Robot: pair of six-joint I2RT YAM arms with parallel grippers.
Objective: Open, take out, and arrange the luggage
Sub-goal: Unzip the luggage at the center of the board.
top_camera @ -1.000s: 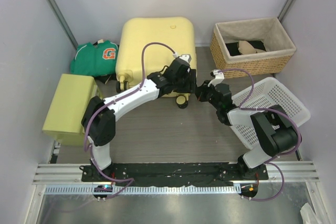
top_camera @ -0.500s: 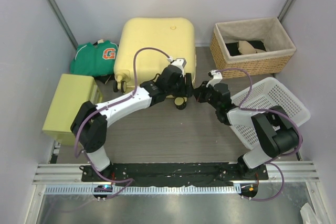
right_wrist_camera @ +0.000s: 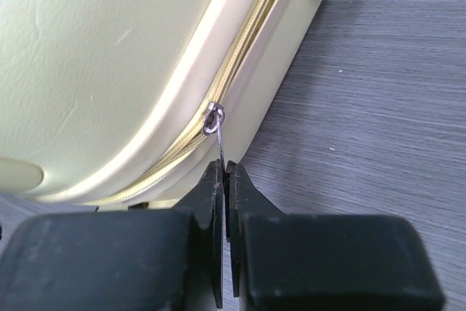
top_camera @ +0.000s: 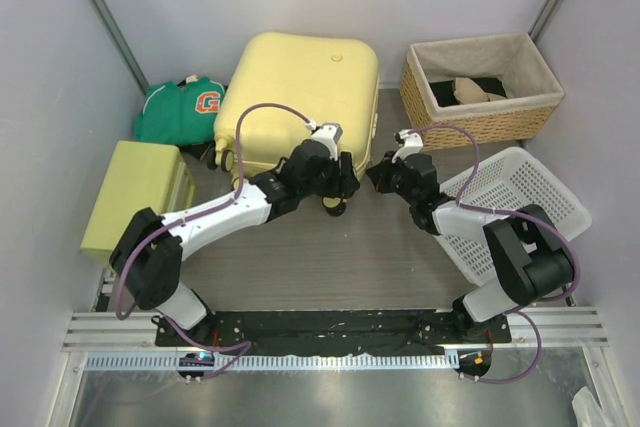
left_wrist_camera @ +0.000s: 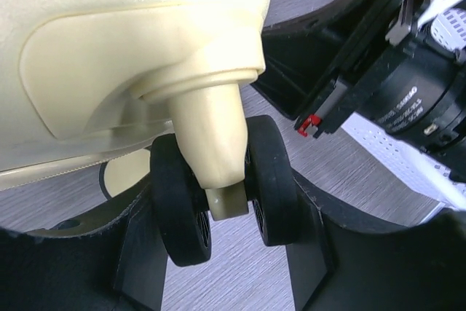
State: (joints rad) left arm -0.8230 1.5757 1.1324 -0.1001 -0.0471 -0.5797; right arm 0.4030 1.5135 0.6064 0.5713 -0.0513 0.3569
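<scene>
Step in hand is opening: the luggage (top_camera: pixel 300 87) lies flat and closed at the back of the table (top_camera: pixel 300 257), lid up, between the green shirt (top_camera: pixel 185 107) on its left and the wicker basket (top_camera: pixel 480 87) on its right, near edge facing the arms. Nothing is taken out yet. The right gripper (right_wrist_camera: pixel 224 180) is pinched fully shut on the thin metal zip pull (right_wrist_camera: pixel 218 140), with the slider sitting on the zip (right_wrist_camera: pixel 251 41) just above the fingertips, at the shell's rounded near-right corner. The pull stands straight between the pads and the shell is just beyond them, not touching the fingers. The left gripper (top_camera: pixel 335 190) is at the near edge, jaws about half open and straddling the twin black wheel (left_wrist_camera: pixel 218 194). The fingers (left_wrist_camera: pixel 138 267) look pressed on the wheel's outer faces, so I judge it a pulling hold that drags and turns the case. The caster stem runs up between the two wheel halves, centred in the jaws. The next move calls for drawing the pull along the zip track around the corner, keeping the pinch tight since the tab is thin and could slip, and following the curve rather than pulling straight off the shell. The left hold must stay firm, or the case may stop turning. How much of the zip is already undone I cannot tell.
</scene>
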